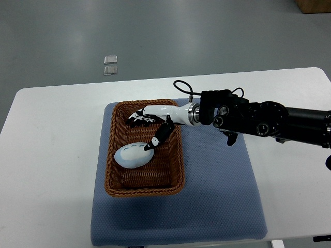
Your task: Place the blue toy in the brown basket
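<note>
The pale blue egg-shaped toy (132, 154) lies inside the brown wicker basket (115, 187), near its middle. My right hand (148, 128) reaches in from the right over the basket's upper part. Its fingers are spread: several point left near the far rim, and the thumb (159, 136) stretches down to the toy's right end, touching or almost touching it. The fingers are not wrapped around the toy. My left arm does not show.
The basket sits on a blue mat (217, 196) on a white table (46, 134). Two small grey squares (110, 64) lie on the floor beyond the table. A brown box corner (313, 5) shows at the top right.
</note>
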Controlling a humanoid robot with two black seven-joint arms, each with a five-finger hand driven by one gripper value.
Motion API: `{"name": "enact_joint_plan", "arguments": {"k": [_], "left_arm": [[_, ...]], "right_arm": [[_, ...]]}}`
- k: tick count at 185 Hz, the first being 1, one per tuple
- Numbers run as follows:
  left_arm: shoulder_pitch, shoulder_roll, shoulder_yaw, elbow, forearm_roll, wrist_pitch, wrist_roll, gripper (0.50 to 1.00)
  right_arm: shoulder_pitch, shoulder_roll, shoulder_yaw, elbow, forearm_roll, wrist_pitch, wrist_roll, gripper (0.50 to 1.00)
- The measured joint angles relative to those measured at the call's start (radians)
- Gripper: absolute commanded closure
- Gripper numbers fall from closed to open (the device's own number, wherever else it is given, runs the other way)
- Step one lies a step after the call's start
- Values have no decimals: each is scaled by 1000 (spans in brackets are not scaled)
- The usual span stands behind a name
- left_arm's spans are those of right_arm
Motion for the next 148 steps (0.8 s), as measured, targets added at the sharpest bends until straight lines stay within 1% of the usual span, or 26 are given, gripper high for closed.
{"name": "enact_joint_plan", "arguments": {"k": [27, 46, 58, 72, 95, 104, 129, 148], "left_arm": [[0, 0, 0, -1, 0, 0, 0, 500], [0, 0, 0, -3, 0, 0, 0, 500], [-1, 0, 0, -4, 0, 0, 0, 500], [-1, 0, 0, -6, 0, 0, 0, 500], [-1, 0, 0, -7, 1, 0, 0, 500], [-1, 0, 0, -8, 2, 0, 0, 500], [-1, 0, -1, -9, 3, -1, 1, 500], [-1, 0, -1, -9, 3, -2, 2, 500]], "right_arm": [[25, -88, 121, 0, 19, 22, 9, 642], [19, -149, 211, -5, 54, 20, 11, 642], [-6, -170, 287, -16, 83, 10, 18, 642], [-87, -176, 428, -38, 137, -7, 34, 642], [-242, -163, 697, -63, 243, -31, 45, 636], [-300, -144, 797, -73, 290, -37, 46, 597], [-417, -40, 994, -108, 434, -29, 47, 597], [-480, 22, 1076, -150, 522, 4, 49, 595]]}}
